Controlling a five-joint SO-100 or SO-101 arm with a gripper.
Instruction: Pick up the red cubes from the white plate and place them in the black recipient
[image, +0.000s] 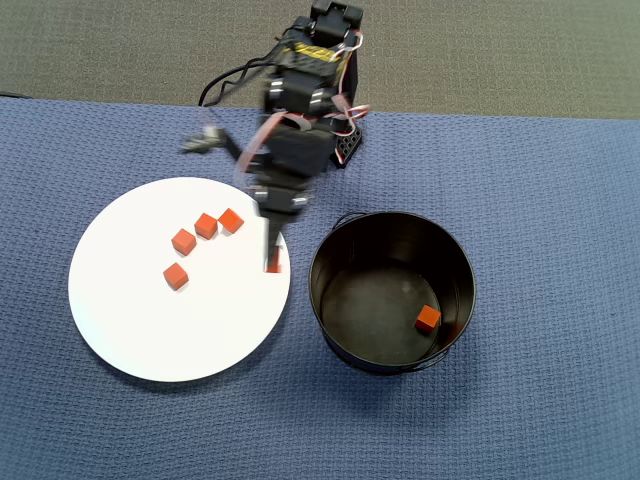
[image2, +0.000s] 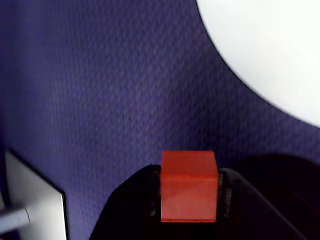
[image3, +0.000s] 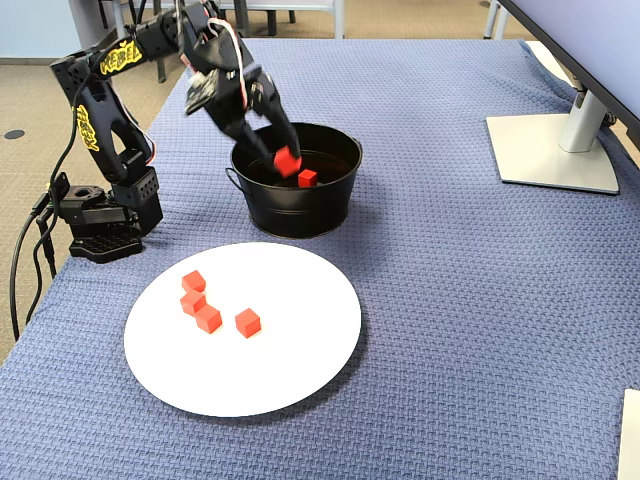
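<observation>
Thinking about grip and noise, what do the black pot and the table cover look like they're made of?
Black pot: probably painted metal, going by its thin straight wall, glossy interior and wire handle loops. Table cover: blue woven cloth, matte, with a visible waffle texture.

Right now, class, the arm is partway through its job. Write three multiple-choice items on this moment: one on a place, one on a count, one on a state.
1. Where does the lone cube not on the plate and not gripped lie?
A. Inside the black pot
B. On the blue cloth
C. Under the monitor stand

2. How many red cubes rest on the white plate?
A. Two
B. Four
C. Six

3. What is the gripper's state?
A. Open and empty
B. Shut on a red cube
C. Shut on the pot's handle

Key:
1 A: one cube sits on the floor of the black pot.
2 B: four cubes lie on the white plate.
3 B: the gripper clamps the held cube between its fingers.
</observation>
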